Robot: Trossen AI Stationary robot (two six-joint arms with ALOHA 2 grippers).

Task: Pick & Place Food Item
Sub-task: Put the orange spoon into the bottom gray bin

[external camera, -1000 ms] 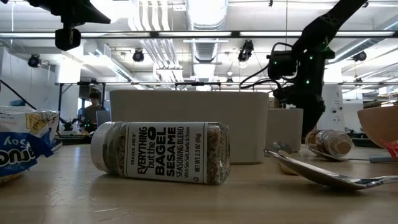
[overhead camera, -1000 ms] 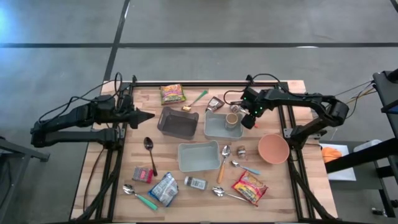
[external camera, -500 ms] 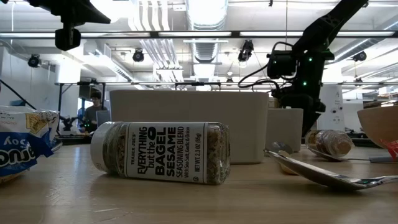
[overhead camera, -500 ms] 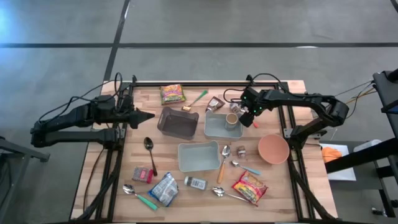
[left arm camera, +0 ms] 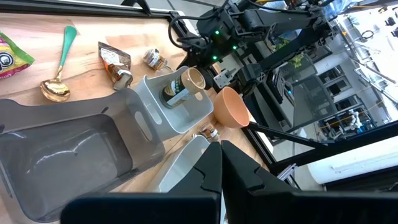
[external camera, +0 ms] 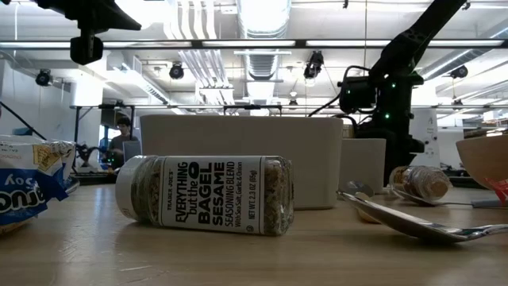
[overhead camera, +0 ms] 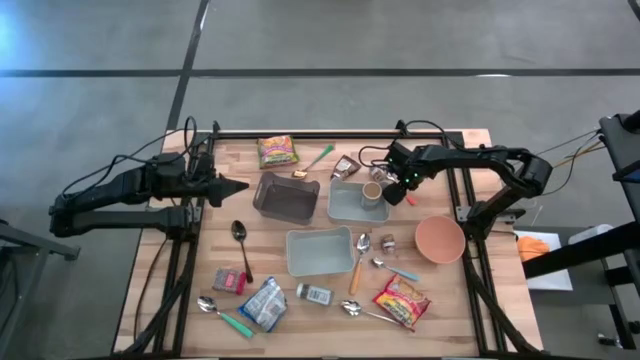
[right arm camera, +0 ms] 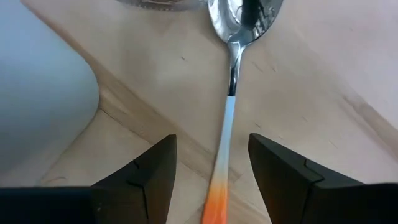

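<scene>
Lowered right claw (right arm camera: 211, 165) straddles orange-handled spoon (right arm camera: 227, 118).

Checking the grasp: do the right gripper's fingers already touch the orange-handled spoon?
No: the right gripper stands open, the spoon's handle lying clear between its fingers.

spoon (right arm camera: 231, 74) bowl cut by frame edge | handle visible between end effector fingers

You see a pale wooden table (overhead camera: 250, 240). The bowl (overhead camera: 439, 239) is salmon pink. The spoon handle (right arm camera: 221, 168) fades white to orange.
</scene>
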